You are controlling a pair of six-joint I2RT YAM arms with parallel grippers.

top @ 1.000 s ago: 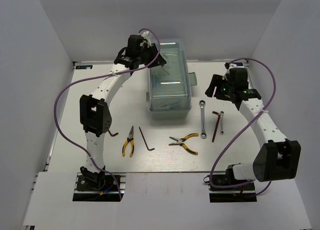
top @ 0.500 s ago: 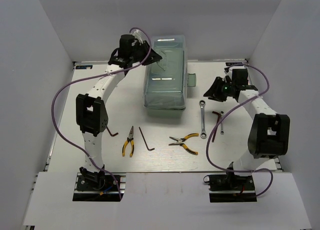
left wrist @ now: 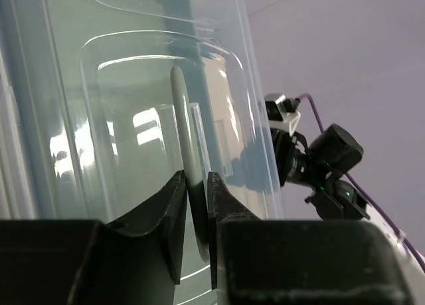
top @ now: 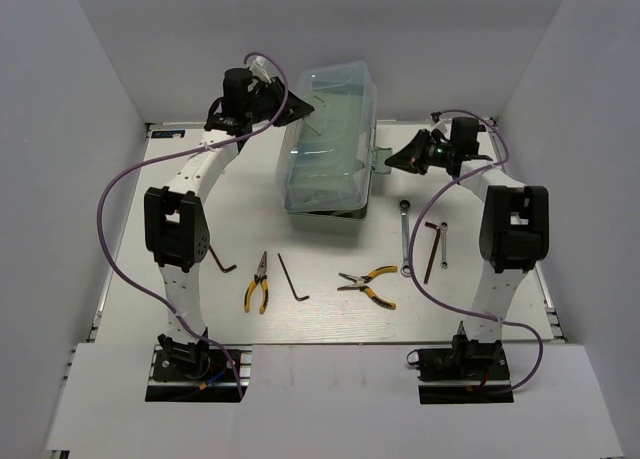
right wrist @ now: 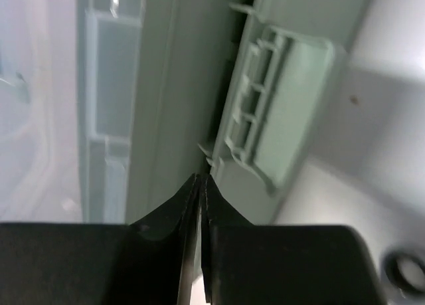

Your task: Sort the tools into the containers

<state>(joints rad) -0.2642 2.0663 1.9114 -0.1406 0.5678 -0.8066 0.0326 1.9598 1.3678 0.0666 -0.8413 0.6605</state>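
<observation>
The pale green toolbox [top: 330, 174] with its clear lid sits tilted at the back middle of the table. My left gripper [top: 298, 106] [left wrist: 194, 179] is shut on the toolbox's pale green handle [left wrist: 180, 119] above the lid. My right gripper [top: 393, 160] [right wrist: 200, 179] is shut, its tips at the toolbox's side by the latch [right wrist: 282, 112], with nothing held. On the table lie two yellow-handled pliers [top: 257, 283] [top: 370, 284], two silver wrenches [top: 405, 237] and dark hex keys [top: 293, 279] [top: 227, 267] [top: 433, 249].
White walls close off the table on the left, right and back. Purple cables loop from both arms. The two arm bases [top: 195, 364] [top: 465, 367] stand at the near edge.
The right gripper has moved left to the toolbox's latch side and has shut. The left gripper has pulled the handle up and leftward, and the toolbox has tilted and shifted.
</observation>
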